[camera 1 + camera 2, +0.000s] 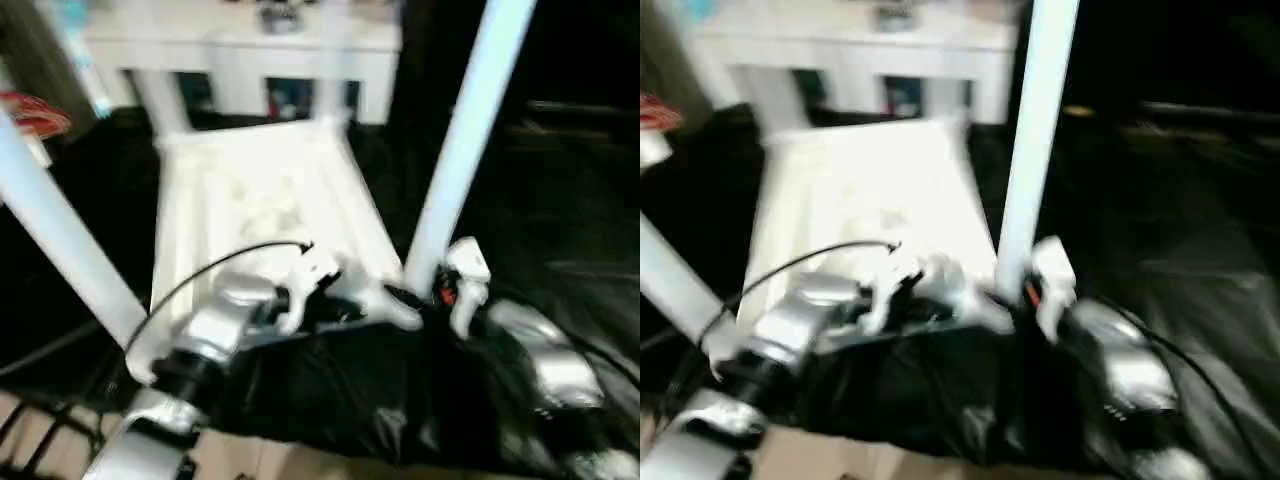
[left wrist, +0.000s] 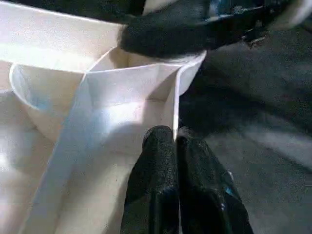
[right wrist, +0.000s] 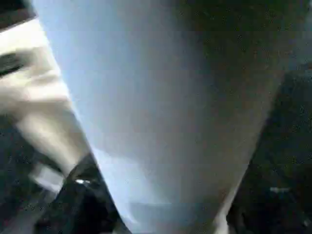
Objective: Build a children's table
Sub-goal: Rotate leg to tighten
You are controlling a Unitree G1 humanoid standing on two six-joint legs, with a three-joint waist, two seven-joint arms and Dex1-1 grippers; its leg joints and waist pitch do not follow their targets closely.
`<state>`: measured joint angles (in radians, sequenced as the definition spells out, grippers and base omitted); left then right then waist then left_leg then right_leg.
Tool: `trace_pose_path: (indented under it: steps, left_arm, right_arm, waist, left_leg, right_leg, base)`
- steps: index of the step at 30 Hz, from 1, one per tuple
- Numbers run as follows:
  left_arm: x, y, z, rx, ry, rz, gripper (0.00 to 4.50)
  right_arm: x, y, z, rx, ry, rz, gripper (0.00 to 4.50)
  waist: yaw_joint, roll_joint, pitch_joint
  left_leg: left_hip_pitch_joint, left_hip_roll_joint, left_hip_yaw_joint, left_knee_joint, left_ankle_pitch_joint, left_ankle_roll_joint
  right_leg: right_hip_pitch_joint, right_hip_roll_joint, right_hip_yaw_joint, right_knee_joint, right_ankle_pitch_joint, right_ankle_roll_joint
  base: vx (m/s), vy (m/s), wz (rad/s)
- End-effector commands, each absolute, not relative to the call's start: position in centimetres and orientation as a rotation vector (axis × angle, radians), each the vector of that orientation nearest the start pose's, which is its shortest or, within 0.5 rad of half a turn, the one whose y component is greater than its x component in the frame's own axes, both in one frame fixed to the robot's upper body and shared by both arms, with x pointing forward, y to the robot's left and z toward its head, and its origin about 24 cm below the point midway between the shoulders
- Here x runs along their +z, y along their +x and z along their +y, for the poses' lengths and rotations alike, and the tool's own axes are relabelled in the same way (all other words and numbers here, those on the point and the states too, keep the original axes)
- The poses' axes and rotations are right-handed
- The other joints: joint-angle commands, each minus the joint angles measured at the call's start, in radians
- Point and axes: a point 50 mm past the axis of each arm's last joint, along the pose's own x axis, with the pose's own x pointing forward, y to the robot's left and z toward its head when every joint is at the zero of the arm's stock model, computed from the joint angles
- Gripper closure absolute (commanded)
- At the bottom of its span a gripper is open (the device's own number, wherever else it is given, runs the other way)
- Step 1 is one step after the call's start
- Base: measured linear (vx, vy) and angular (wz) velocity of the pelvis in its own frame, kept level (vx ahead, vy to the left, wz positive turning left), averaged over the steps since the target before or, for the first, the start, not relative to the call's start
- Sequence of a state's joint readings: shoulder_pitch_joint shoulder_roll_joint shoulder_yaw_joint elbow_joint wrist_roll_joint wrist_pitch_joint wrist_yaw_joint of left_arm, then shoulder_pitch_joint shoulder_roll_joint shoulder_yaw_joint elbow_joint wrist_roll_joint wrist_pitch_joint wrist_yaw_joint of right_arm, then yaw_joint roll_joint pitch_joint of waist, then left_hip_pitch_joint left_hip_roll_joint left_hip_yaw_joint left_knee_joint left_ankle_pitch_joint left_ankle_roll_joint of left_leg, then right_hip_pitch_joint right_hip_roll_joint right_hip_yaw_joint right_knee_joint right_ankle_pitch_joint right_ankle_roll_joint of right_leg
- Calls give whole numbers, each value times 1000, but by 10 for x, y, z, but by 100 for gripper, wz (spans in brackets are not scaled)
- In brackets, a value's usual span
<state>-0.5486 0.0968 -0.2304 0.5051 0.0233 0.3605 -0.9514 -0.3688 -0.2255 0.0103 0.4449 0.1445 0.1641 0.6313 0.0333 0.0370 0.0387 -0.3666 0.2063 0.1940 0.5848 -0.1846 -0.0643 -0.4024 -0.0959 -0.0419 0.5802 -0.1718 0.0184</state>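
Starting at the left gripper point(image 2: 176, 139): its two black fingers are pressed tight together, right at the thin upright edge of a white plastic corner wall. That edge runs straight down into the seam between the fingertips, but I can't tell if the plastic is actually caught in there. The wall belongs to the white rectangular plastic table top point(image 1: 260, 200), which lies underside up, and the left gripper sits at its near rim. Just past the fingertips is a round corner socket point(image 2: 39, 97), with a rib slanting away from it.

The right gripper point(image 1: 430, 292) is just beside the left one, at the near right corner. It's spread around the foot of a white tapered tube leg point(image 3: 170, 107) that stands upright in that corner. One black finger point(image 3: 83, 195) sits against the leg's flank.

Going outward, another white leg point(image 1: 60, 240) rises from the near left corner, leaning off past the left forearm. Two more legs point(image 1: 165, 100) stand at the far corners, blurry. The table top's long edges run straight away from both grippers.

Room-wise, black cloth point(image 1: 560, 200) lies all around the table, with the widest open stretch out beyond the right gripper. Beyond the far rim is a white cabinet with compartments point(image 1: 240, 45), close behind the far legs. On the near side, bare tan floor point(image 1: 280, 462) shows under the arms.
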Motion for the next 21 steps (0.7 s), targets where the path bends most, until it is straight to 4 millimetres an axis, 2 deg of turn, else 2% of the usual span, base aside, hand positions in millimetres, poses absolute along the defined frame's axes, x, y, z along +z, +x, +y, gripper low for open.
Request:
trace_pose_path:
  steps: [1,4,6,8,9,11,13,16,19,21]
  left_arm:
    - [65,311,36,-1246,83,316,450]
    - [67,309,24,-1269,80,286,450]
    - [68,308,20,-1280,83,276,450]
    - [68,307,20,-1283,84,274,450]
    - [67,307,20,-1297,115,262,450]
    - [66,306,20,-1298,124,261,450]
    - [66,306,22,-1296,118,261,450]
    - [66,306,25,-1304,120,262,450]
    - [64,306,33,-1325,132,271,450]
    - [64,306,34,-1328,135,272,450]
  right_arm:
    - [3,299,-132,663,27,404,209]
    - [6,302,-119,650,42,381,209]
    - [7,302,-116,655,54,361,209]
    - [7,302,-115,653,58,356,159]
    - [7,300,-118,658,87,356,159]
    - [7,299,-119,672,94,358,137]
    - [9,297,-124,699,83,353,124]
    - [13,294,-130,736,40,334,105]
    - [25,286,-157,812,-13,288,94]
    - [27,284,-161,825,-23,281,94]
  waist:
    - [3,-16,-48]
    - [0,-11,-49]
    - [1,-14,-51]
    - [1,-12,-52]
    - [0,-16,-52]
    - [4,-14,-52]
    - [4,-15,-51]
    - [6,-15,-51]
    - [17,-17,-52]
    - [25,-18,-53]
  left_leg:
    - [8,9,-15,-81,-328,2]
    - [5,10,-13,-83,-308,14]
    - [9,10,-10,-80,-306,19]
    - [6,12,-10,-81,-291,26]
    - [6,12,-9,-80,-288,29]
    - [10,14,-7,-79,-287,36]
    - [7,13,-7,-80,-285,37]
    - [8,14,-7,-79,-290,39]
    - [13,17,-3,-76,-273,51]
    - [7,17,-3,-75,-249,65]
  right_leg:
    - [32,-38,15,-93,-476,-139]
    - [35,-32,17,-87,-407,-160]
    - [32,-31,19,-87,-382,-170]
    - [36,-32,20,-81,-345,-185]
    - [37,-31,20,-81,-337,-188]
    - [34,-31,22,-80,-321,-197]
    - [38,-31,21,-79,-319,-199]
    - [36,-32,22,-81,-339,-192]
    - [35,-31,25,-80,-303,-197]
    - [38,-34,26,-76,-288,-201]
  base:
    - [0,0,0]
    - [0,0,0]
    - [0,0,0]
    - [0,0,0]
    - [0,0,0]
    - [0,0,0]
    - [0,0,0]
    - [0,0,0]
    - [0,0,0]
    - [0,0,0]
